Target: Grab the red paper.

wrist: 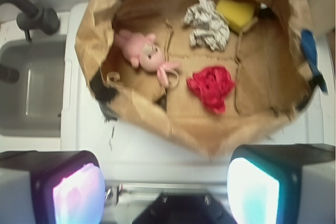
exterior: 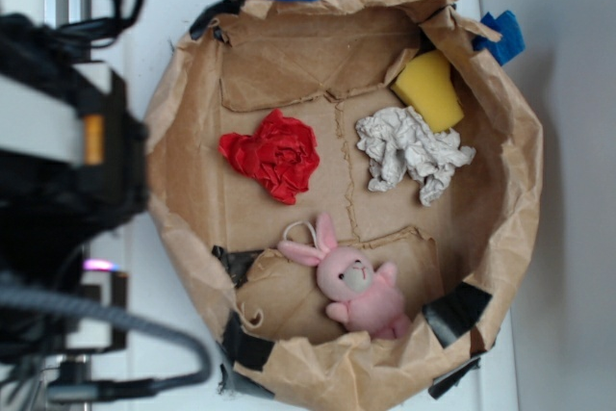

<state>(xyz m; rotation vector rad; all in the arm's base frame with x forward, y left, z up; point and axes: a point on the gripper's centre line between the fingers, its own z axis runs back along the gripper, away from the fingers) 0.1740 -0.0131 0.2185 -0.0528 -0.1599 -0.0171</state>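
Observation:
The red paper [exterior: 273,154] [wrist: 211,86], a bright crumpled wad, lies on the floor of a brown paper-lined bin [exterior: 183,93] [wrist: 94,30], left of centre in the exterior view. My gripper [wrist: 165,190] is open, its two glowing pads wide apart with nothing between them. It hangs outside the bin, short of its near rim, well back from the red paper. In the exterior view the dark arm body [exterior: 58,180] shows at the left edge, and one finger's glowing pad below it.
Inside the bin lie a white-grey crumpled paper wad [exterior: 409,151] [wrist: 206,23], a yellow sponge [exterior: 430,89] [wrist: 236,13] and a pink plush bunny [exterior: 358,286] [wrist: 146,54]. The bin's raised crumpled walls ring them. A grey sink [wrist: 31,90] with a dark faucet [wrist: 31,14] lies left.

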